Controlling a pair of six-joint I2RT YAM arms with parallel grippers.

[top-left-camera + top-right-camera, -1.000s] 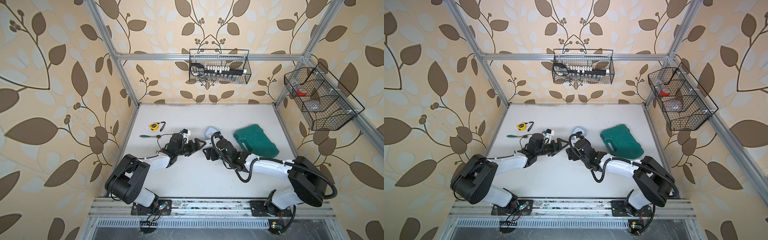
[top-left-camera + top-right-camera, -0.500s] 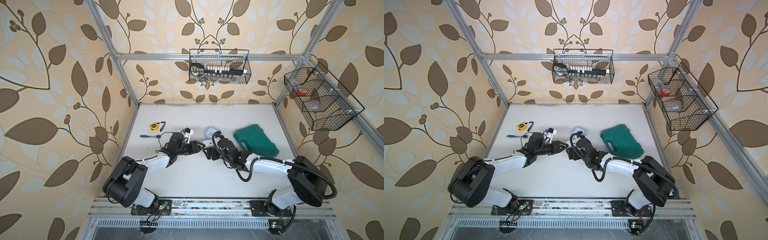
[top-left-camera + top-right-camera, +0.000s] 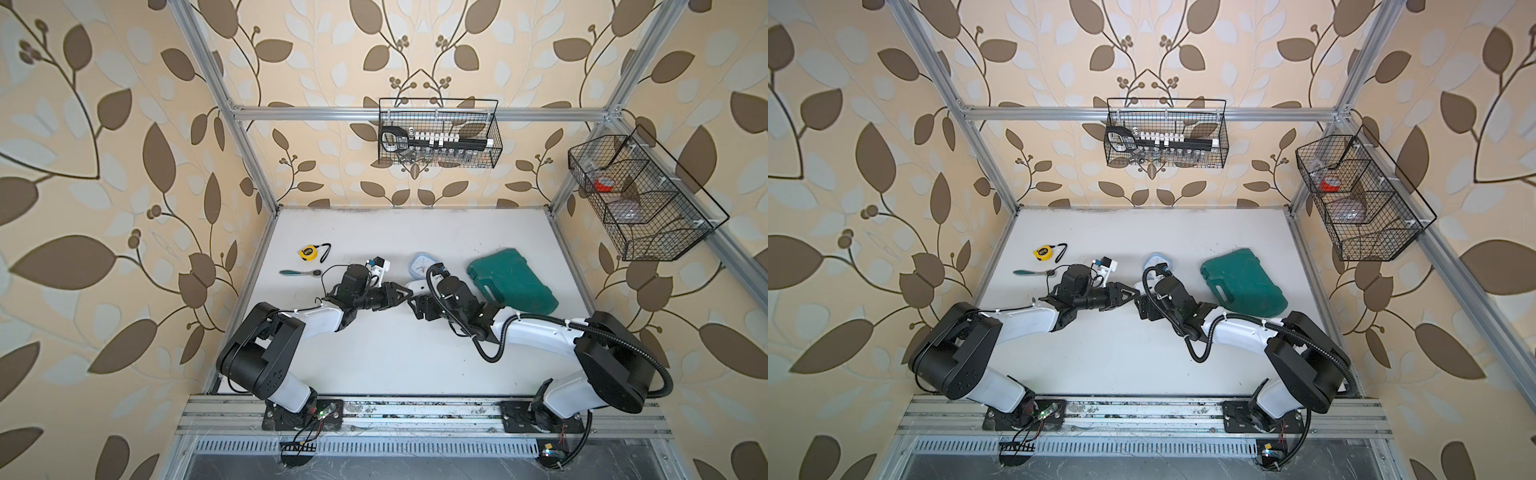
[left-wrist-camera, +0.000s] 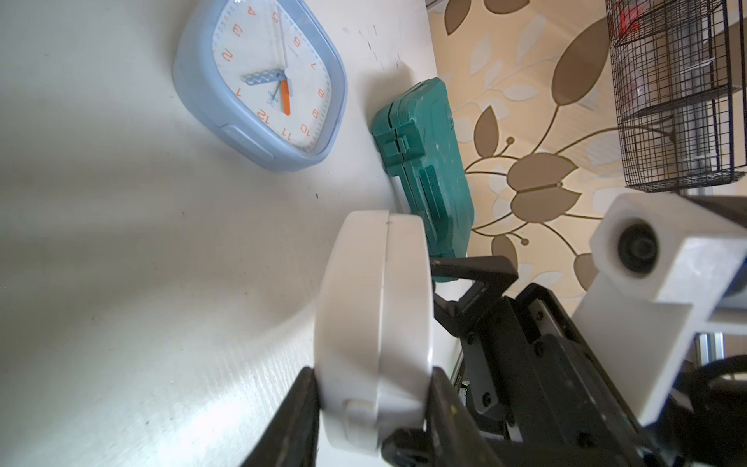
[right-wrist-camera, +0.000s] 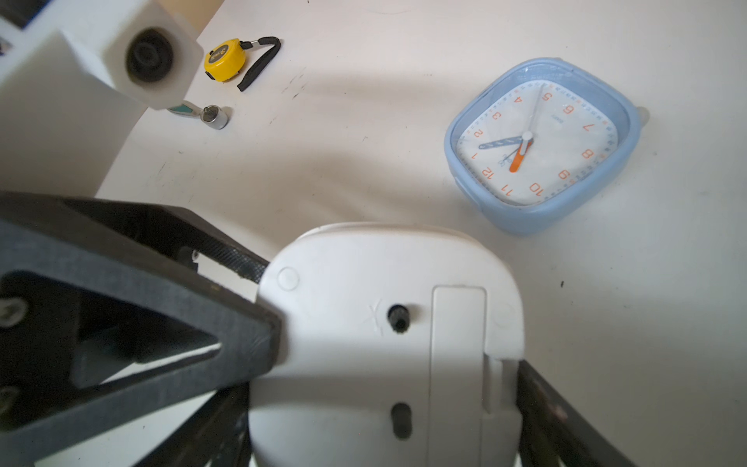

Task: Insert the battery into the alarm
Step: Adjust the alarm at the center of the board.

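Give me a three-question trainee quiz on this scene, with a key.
1. True or false: the clock lies face up on the table.
2. Which grips the alarm: A, left gripper only; B, right gripper only; C, both?
3. Fill in: the case beside the right arm is ____ in colour.
Key: 1 true; 2 C; 3 green.

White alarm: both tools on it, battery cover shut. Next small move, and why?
Probably ease the right tool off: the left tool clamps the white alarm across its thin edges, so the right could free up to open the battery cover, which is shut.
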